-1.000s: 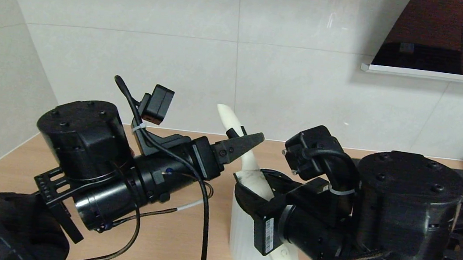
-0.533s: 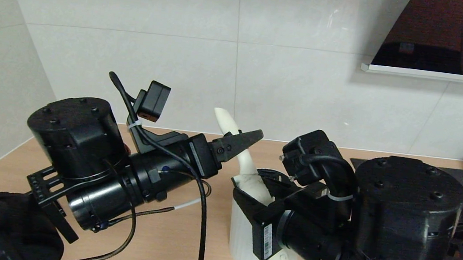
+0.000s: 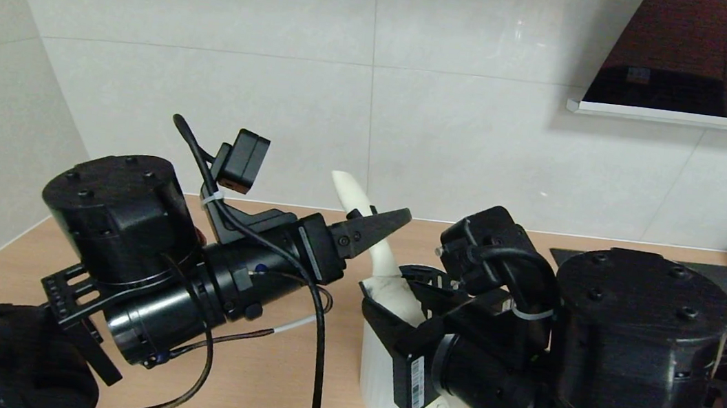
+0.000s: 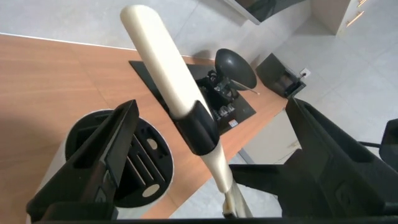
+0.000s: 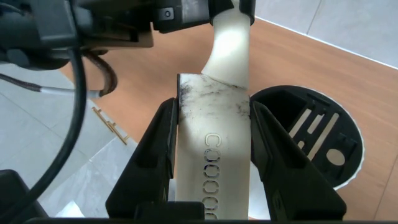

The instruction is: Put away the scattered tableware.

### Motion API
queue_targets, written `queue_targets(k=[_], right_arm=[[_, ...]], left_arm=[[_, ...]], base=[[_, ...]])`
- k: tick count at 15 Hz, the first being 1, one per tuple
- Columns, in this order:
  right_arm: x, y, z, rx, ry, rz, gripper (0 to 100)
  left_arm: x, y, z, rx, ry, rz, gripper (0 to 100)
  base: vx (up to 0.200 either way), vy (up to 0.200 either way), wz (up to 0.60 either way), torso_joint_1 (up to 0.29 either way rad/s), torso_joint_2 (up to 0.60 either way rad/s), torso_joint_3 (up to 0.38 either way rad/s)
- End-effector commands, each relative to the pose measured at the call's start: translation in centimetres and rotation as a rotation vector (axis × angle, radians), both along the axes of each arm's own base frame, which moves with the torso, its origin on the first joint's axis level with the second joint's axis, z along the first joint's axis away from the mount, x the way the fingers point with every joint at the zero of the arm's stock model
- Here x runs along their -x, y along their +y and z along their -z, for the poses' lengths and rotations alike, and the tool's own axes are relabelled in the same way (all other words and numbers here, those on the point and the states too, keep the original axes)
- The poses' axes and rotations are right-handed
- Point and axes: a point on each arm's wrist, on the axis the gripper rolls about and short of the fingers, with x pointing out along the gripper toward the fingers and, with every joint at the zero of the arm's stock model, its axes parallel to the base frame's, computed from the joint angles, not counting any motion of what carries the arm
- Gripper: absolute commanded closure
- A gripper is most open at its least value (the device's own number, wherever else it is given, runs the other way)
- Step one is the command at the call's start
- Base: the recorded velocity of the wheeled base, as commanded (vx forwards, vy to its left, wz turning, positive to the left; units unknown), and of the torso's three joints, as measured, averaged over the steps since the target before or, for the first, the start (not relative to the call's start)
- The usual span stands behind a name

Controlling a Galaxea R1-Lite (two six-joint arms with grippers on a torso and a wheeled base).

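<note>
Nudges the white knife (image 3: 395, 285) a touch left and lower than a second ago, clamping its blade in the right gripper (image 5: 212, 112) and slanting it just above the white utensil holder (image 3: 376, 379) on the worktop (image 3: 257, 392). Keeps the left gripper (image 4: 212, 104) spread to either side of the handle.

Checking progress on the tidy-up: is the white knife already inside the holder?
No: the white knife is clamped by its blade in the right gripper, beside the holder opening rather than in it.
</note>
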Motion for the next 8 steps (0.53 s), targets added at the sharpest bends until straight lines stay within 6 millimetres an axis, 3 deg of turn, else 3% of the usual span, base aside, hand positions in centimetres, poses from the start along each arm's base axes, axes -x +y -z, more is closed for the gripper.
queue_targets(k=[1,8], right_arm=[[0.05,-0.03,-0.02,-0.002,0.001,-0.002,100],[0.07,-0.07,-0.19,-0.021,-0.013,-0.001,100]], left_arm=[[0.02,0.00,-0.04,0.001,-0.001,0.001,100],[0.11,0.07,-0.22,0.005,-0.006,0.001,100]], base=[[0.000,0.000,0.00,0.000,0.00,0.000],[0.000,0.000,0.00,0.000,0.00,0.000]])
